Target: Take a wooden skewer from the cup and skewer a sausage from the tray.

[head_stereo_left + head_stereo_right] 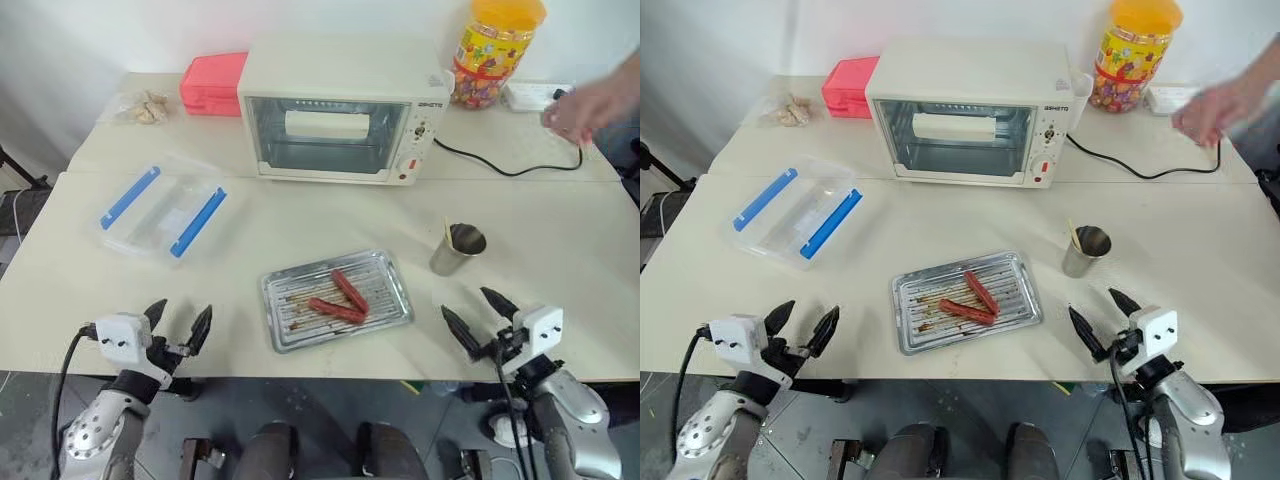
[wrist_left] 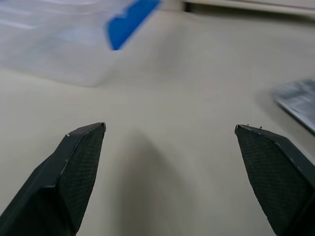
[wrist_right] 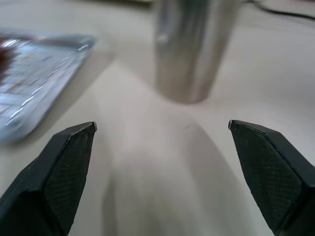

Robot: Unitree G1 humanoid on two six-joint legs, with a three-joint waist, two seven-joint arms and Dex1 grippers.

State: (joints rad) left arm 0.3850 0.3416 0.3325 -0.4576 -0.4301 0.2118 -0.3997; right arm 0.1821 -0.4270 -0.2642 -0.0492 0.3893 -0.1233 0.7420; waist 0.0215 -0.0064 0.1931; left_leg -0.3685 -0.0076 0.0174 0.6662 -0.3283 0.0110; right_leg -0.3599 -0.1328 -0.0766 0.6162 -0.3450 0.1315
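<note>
**Both grippers wide open and empty at the near table edge**

A pale cream table (image 1: 300, 215) stands against a white wall. Far left on it lie a small bag of something pale (image 1: 140, 107), too small to identify, and a pink box (image 1: 214, 82). Nearer sits a clear plastic box with blue clips (image 1: 164, 211). A cream toaster oven (image 1: 343, 107) stands mid-table at the back, its black cord (image 1: 500, 166) running right toward an orange-lidded jar (image 1: 494, 50) and a person's hand (image 1: 585, 108) at the far right.

The left gripper (image 1: 178, 321) hovers over the near left edge, fingers spread wide, nothing between them and touching nothing. The right gripper (image 1: 481, 317) is over the near right edge, equally wide and empty, pointing toward the cup (image 1: 459, 249) just beyond it.

The tray (image 1: 337, 298) lies between the two grippers, a shallow ribbed silver pan with brown stains; two reddish sausages (image 1: 342, 297) rest in it, apparently touching. The cup, shiny steel, stands upright just right of the tray with a wooden skewer (image 1: 448, 232) poking out.
</note>
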